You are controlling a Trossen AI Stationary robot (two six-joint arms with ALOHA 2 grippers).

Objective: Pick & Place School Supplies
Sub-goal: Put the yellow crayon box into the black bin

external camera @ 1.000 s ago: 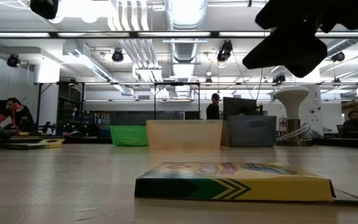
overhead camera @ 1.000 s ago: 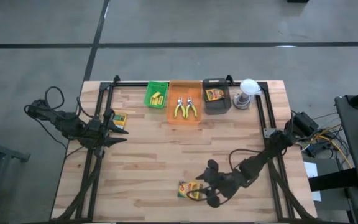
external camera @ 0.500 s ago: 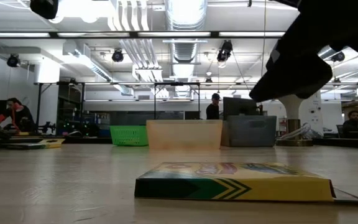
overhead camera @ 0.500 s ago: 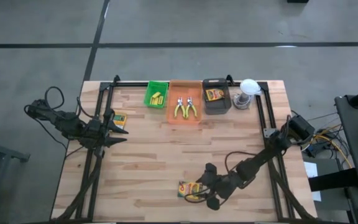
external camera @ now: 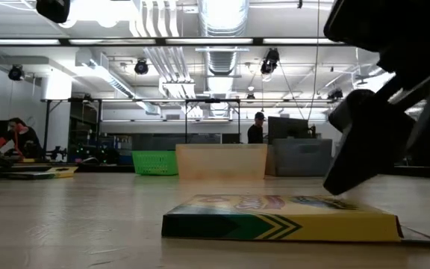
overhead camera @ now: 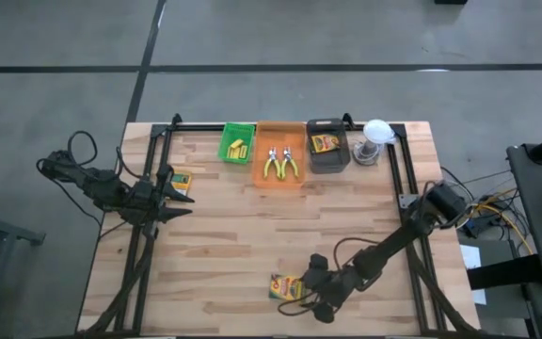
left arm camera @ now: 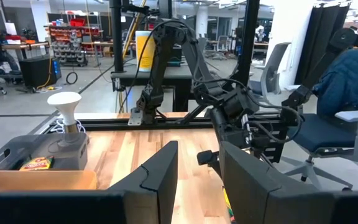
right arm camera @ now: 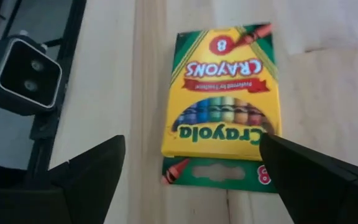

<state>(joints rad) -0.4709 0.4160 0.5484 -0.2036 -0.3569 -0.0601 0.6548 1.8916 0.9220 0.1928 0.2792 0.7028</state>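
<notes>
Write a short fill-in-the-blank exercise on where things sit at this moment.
1. The crayon box under the right gripper lies flat on the ____.
2. The two pliers lie in the ____ tray.
3. The right gripper's jaws are ____.
4. The left gripper waits at the table's ____ side.

Missing: table; orange; open; left

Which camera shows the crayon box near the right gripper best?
The right wrist view: the crayon box lies flat, label readable, between the open right gripper fingers. The low view shows only its edge; the high view shows it small.
</notes>
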